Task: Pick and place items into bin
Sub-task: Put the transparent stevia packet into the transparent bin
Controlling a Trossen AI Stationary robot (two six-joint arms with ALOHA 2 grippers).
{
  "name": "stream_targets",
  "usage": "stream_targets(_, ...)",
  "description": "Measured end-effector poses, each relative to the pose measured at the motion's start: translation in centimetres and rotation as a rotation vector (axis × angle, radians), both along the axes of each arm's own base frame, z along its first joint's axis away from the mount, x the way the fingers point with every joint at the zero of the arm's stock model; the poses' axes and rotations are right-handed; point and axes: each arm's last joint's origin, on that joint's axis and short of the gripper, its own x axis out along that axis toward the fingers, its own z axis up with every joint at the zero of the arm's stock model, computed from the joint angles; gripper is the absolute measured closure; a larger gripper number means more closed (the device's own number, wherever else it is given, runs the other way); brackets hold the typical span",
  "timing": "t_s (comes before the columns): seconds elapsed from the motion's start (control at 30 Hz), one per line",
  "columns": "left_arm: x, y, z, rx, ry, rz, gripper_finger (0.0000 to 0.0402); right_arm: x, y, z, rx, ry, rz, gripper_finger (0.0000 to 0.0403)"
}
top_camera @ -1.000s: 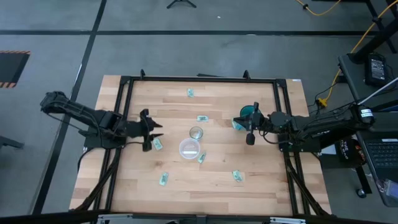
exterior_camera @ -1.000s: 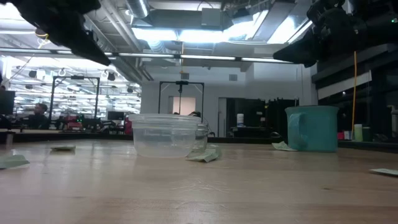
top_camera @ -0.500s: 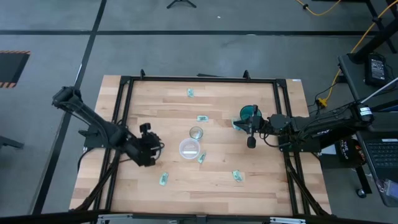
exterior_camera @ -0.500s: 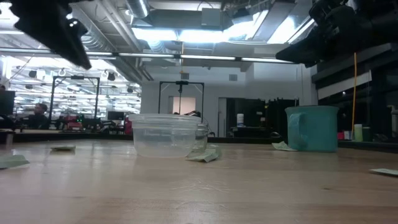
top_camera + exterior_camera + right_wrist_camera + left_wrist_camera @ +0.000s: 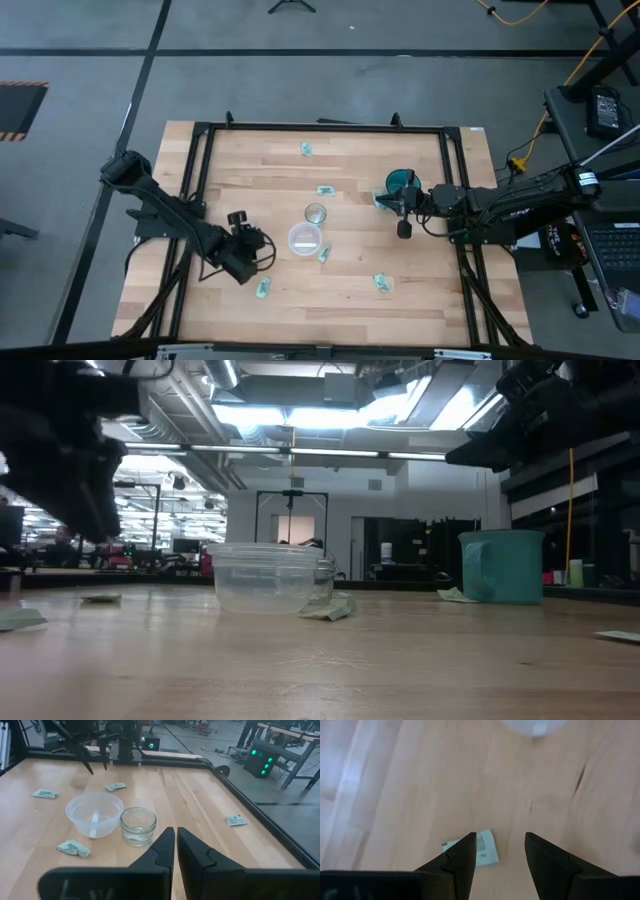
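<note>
While left gripper (image 5: 500,851) hovers, jaws spread, packet (image 5: 481,853) lies just beneath.

We identify a robotics lab: a framed wooden table (image 5: 340,290) on grey concrete floor (image 5: 300,80), exposed ceiling ducting (image 5: 190,410), and distant equipment racks (image 5: 260,757).

Grey concrete floor (image 5: 330,85) around light wood counter (image 5: 350,285). Dark tape lines (image 5: 300,52) cross floor beyond counter's far edge. Orange-black hazard mat (image 5: 20,108) on floor left of counter. Yellow cable (image 5: 520,12) near top right corner. Desk with laptop (image 5: 608,108) right of counter. Low view: open hall behind counter, bright ceiling lights (image 5: 270,415), black frame (image 5: 290,520) against white wall, workstations (image 5: 150,550) at far left.
</note>
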Motion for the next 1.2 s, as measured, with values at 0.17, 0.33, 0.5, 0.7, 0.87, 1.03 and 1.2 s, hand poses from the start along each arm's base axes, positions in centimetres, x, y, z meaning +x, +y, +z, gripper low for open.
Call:
stream_targets(0.17, 0.3, -0.4, -1.5, -0.011, 0.076, 0.011, 0.0240, 0.0, 0.0, 0.0, 0.000, 0.005, 0.000, 0.0377)
stream_targets(0.33, 0.5, -0.5, -2.6, -0.004, 0.112, 0.045, 0.0240, -0.1, 0.0, -0.3, 0.021, 0.024, -0.006, 0.0377)
stream_targets(0.5, 0.6, -0.6, -3.4, 0.030, 0.135, 0.042, 0.0240, -0.1, 0.0, -0.4, 0.018, 0.037, -0.006, 0.0377)
stream_targets(0.7, 0.8, -0.6, -4.4, 0.062, 0.175, 0.046, 0.0240, -0.1, 0.0, -0.4, 0.020, 0.037, -0.006, 0.0377)
stream_targets(0.87, 0.8, -0.6, -4.8, 0.097, 0.182, 0.046, 0.0240, -0.1, 0.0, -0.4, 0.020, 0.037, -0.006, 0.0377)
stream_targets(1.03, 0.7, -0.5, -4.9, 0.111, 0.192, 0.047, 0.0240, -0.1, 0.0, -0.4, 0.021, 0.037, -0.006, 0.0377)
stream_targets(1.2, 0.7, -0.4, -4.9, 0.109, 0.189, 0.075, 0.0240, -0.1, 0.0, -0.4, 0.021, 0.037, -0.006, 0.0377)
